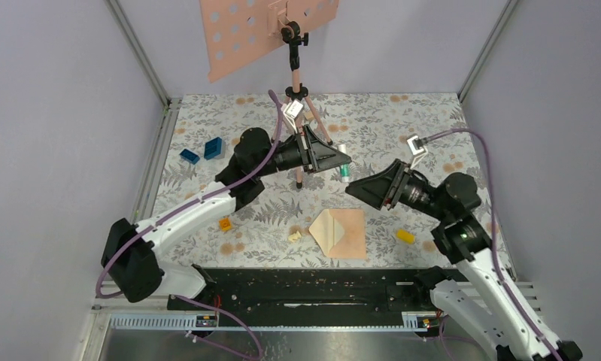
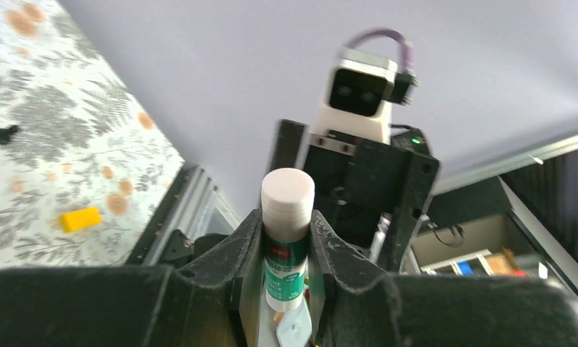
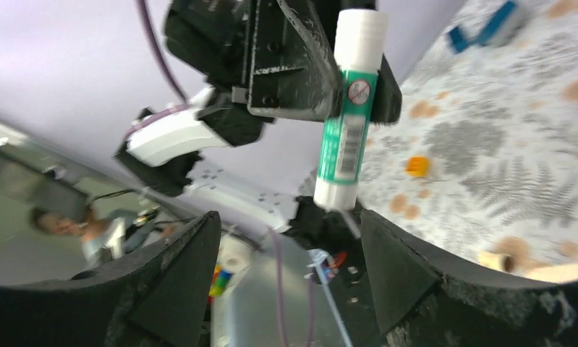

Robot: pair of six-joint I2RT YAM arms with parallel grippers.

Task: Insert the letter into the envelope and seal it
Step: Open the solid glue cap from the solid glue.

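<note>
Nearest the arm bases, the envelope (image 1: 347,235) lies flat on the table (image 1: 402,128), between both arms. No separate letter shows, so I can't tell if it's inside. Farther out, the right gripper (image 3: 289,242) gapes wide and empty. The glue stick (image 3: 347,119) points its long axis into that gap, white end at the mouth, apparently not touching. Beyond, the left gripper (image 2: 287,230) clamps the stick's green middle. Likely next: the right jaws close on that free end.

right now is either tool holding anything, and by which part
The left tool holds a glue stick, clamped on its green body near one white end. The right tool is open, holding nothing.
</note>
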